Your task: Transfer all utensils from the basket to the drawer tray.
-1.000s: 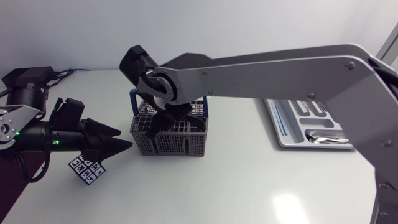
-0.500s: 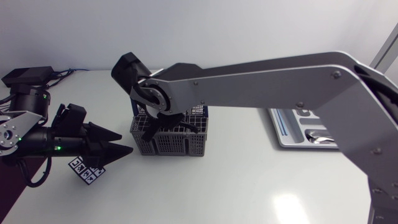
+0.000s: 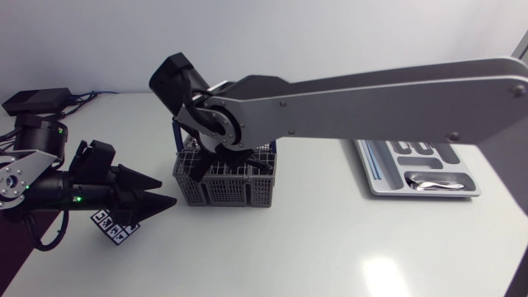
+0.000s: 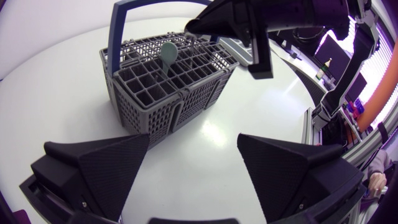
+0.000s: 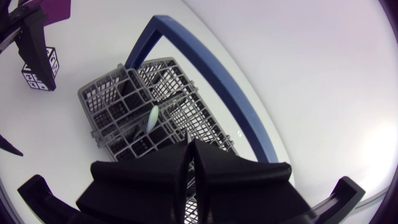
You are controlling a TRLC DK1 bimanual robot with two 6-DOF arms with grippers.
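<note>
Right end effector (image 5: 188, 146) (clenched) hangs over the basket (image 3: 227, 191); left end effector (image 4: 193, 138) gapes beside it.

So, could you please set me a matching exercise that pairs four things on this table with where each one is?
Things:
1. basket
2. drawer tray
3. patterned cube
4. pale green utensil

Places:
A. standing in a basket compartment
B. next to the left gripper
C. off to the right, holding a silver utensil
D. under the right gripper

Pairs: 1-D, 2-C, 3-B, 4-A.
</note>
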